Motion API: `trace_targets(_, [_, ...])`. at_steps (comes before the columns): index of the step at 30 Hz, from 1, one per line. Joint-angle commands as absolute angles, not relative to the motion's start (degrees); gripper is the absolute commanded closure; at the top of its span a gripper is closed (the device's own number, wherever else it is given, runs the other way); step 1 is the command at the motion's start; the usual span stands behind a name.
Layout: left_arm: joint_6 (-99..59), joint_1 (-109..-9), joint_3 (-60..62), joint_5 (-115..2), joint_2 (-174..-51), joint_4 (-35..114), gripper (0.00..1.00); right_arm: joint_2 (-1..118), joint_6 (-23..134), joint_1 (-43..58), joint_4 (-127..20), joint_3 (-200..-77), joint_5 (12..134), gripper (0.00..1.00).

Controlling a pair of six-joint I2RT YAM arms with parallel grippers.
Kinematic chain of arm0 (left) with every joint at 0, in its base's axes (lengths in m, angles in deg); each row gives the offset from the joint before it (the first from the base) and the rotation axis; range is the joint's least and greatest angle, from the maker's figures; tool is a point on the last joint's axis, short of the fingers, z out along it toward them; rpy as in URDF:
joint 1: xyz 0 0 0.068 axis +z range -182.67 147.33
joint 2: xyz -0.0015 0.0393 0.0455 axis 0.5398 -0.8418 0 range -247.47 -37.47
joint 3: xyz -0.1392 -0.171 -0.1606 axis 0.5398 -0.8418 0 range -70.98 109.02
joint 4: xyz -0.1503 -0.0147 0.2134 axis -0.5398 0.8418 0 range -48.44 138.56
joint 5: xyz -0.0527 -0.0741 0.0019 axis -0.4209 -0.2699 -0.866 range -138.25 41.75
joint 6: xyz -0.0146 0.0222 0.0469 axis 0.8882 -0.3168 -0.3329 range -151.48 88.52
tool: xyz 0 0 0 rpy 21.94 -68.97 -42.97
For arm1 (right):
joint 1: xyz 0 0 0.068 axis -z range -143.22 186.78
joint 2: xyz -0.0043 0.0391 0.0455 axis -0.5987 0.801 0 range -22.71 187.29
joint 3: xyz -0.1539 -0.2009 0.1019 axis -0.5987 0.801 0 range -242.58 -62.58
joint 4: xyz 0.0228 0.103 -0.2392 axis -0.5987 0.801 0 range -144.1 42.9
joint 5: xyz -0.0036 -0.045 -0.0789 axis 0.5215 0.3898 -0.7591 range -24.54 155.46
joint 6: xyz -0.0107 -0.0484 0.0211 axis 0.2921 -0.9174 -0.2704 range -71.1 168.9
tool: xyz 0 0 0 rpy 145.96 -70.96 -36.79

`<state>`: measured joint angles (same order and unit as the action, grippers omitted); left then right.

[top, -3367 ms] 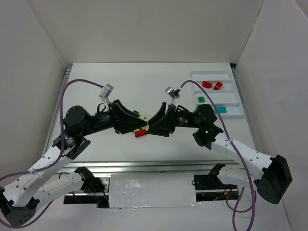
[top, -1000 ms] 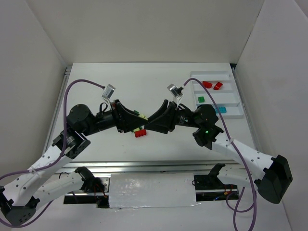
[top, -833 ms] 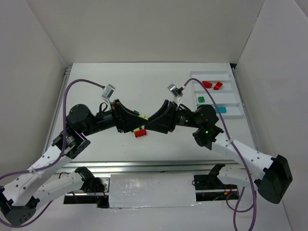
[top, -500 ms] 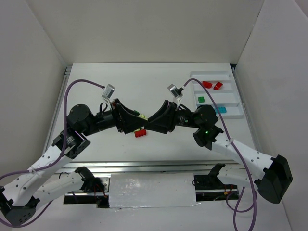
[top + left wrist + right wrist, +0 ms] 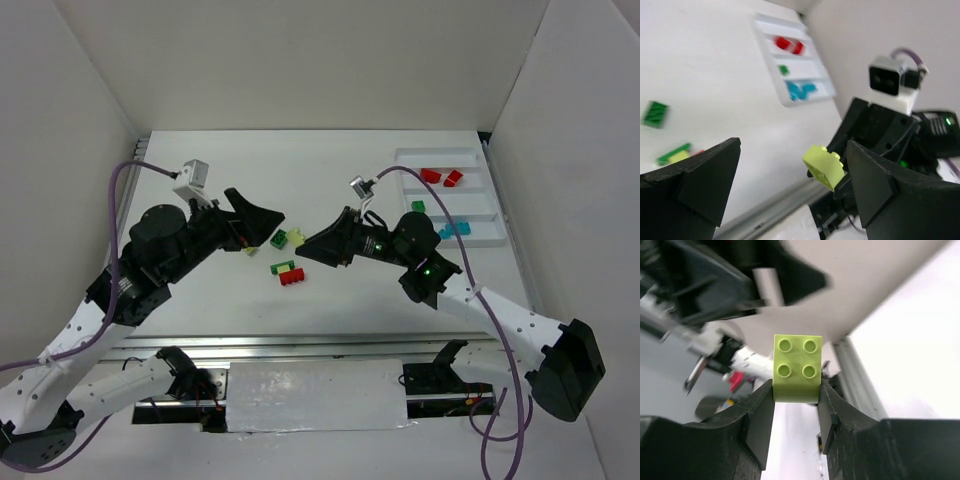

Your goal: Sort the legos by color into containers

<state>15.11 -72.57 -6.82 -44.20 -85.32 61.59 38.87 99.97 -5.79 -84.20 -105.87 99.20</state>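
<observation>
Right claw (image 5: pixel 796 390) clenched on one pale yellow-green brick (image 5: pixel 797 369) — pinched by its sides between both fingers, studs toward the wrist camera, clear of the table. Left claw (image 5: pixel 792 150) gaping, nothing in it, facing that brick. On the table beneath the two claw tips: a dark green brick (image 5: pixel 278 239) and a red brick (image 5: pixel 293 277). The tray (image 5: pixel 465 205) lies behind my right claw.

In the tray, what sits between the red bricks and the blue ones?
One dark green brick, alone in its own compartment; the top and left wrist views both show it.
</observation>
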Motion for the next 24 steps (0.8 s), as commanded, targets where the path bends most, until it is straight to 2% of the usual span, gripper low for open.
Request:
trace_targets(1, [15.4, -72.5, -2.4, -24.3, -86.3, 71.3, 0.01, 40.4, 98.6, -1.6, -75.8, -108.6, 91.2, 1.00])
trace_targets(4, [15.0, -72.5, -1.9, -19.3, -84.8, 74.6, 0.00, 44.3, 99.7, 6.6, -66.9, -112.5, 86.2, 1.00])
trace_targets(6, [13.3, -72.5, -2.1, -15.8, -84.1, 77.2, 0.01, 50.2, 99.7, 11.9, -55.3, -119.3, 82.4, 1.00])
trace_targets(11, [6.2, -72.5, -7.4, -16.9, -79.9, 80.0, 0.00, 65.9, 102.8, 28.0, -43.8, -135.5, 69.1, 1.00])
trace_targets(14, [3.7, -72.4, -14.5, -17.2, -75.3, 79.7, 0.00, 77.7, 106.4, 35.3, -44.8, -141.3, 71.9, 1.00])
trace_targets(17, [3.6, -72.6, -19.6, -15.5, -71.0, 80.8, 0.01, 89.6, 107.3, 39.1, -44.3, -153.0, 72.3, 1.00])
trace_targets(22, [1.7, -73.3, -20.4, -17.8, -68.8, 78.4, 0.01, 99.2, 107.3, 42.2, -41.1, -165.3, 74.6, 1.00])
trace_targets(24, [1.2, -73.2, -20.1, -18.8, -69.8, 78.6, 0.01, 103.5, 109.3, 43.7, -38.8, -170.6, 75.4, 0.97])
